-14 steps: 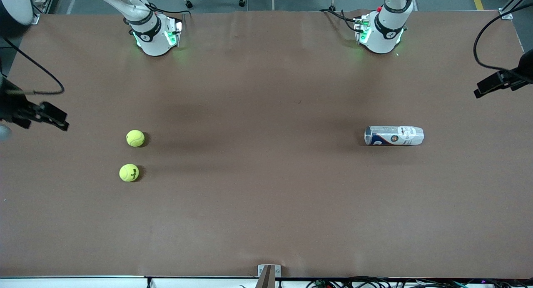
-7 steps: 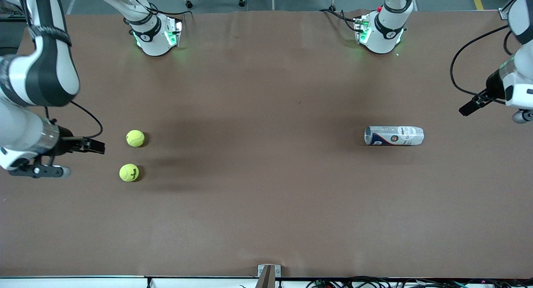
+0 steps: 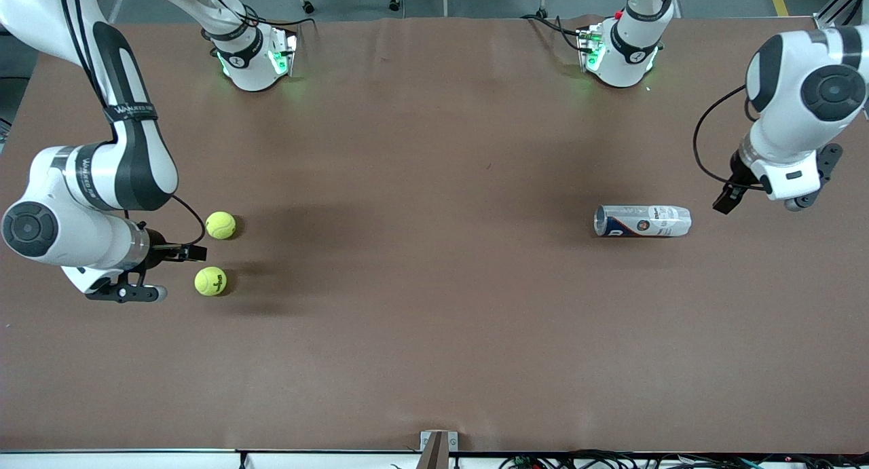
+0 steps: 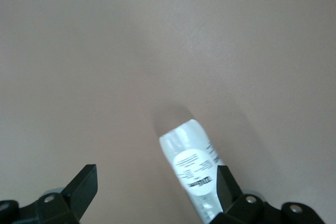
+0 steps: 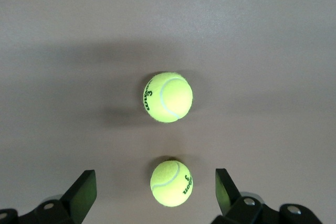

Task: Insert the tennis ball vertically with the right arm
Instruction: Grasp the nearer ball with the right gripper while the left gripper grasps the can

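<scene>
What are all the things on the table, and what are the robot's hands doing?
tennis balls: two, yellow-green, on the table toward the right arm's end; one farther from the front camera, the other nearer, apart from each other.
ball can: one, clear with a white and blue label, lying on its side toward the left arm's end.
table: one, brown top.
right hand: open, holding nothing, above the table beside the two balls.
left hand: open, holding nothing, over the table by the can's closed end.
</scene>
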